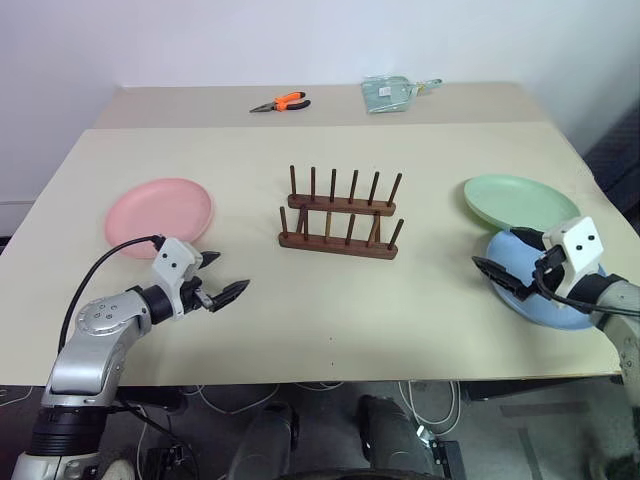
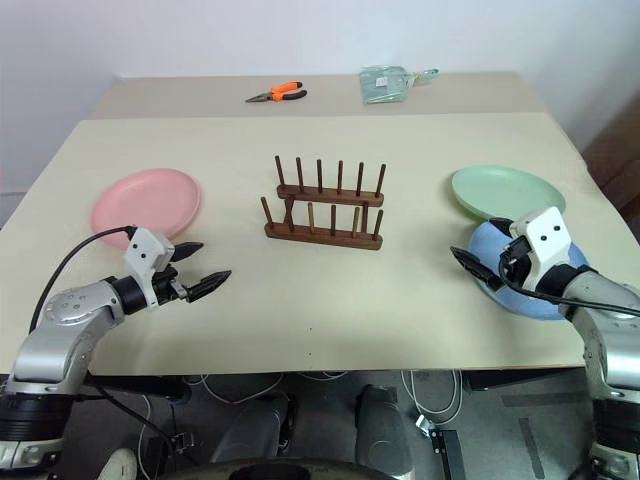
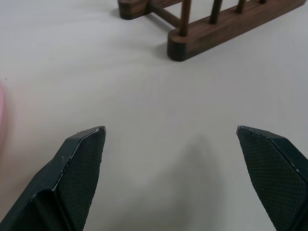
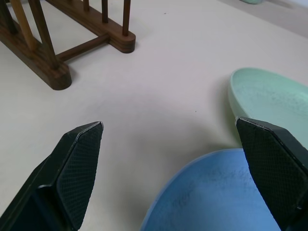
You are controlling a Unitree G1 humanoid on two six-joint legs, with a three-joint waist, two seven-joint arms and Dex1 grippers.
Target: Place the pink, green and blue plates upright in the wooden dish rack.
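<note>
The wooden dish rack (image 1: 338, 245) stands empty of plates at the middle of the table. The pink plate (image 1: 160, 212) lies flat to its left, the green plate (image 1: 520, 200) flat to its right. Just in front of the green one lies the blue plate (image 4: 216, 192), their rims close together. My left gripper (image 1: 228, 273) hovers open over bare table in front of the pink plate, pointing toward the rack. My right gripper (image 1: 497, 248) is open above the blue plate's near-left rim, holding nothing.
Orange-handled pliers (image 1: 283, 101) and a clear plastic packet (image 1: 390, 93) lie on the far table section behind the rack. The beige tabletop (image 1: 330, 320) has open room between the grippers and in front of the rack. Its front edge runs just below both arms.
</note>
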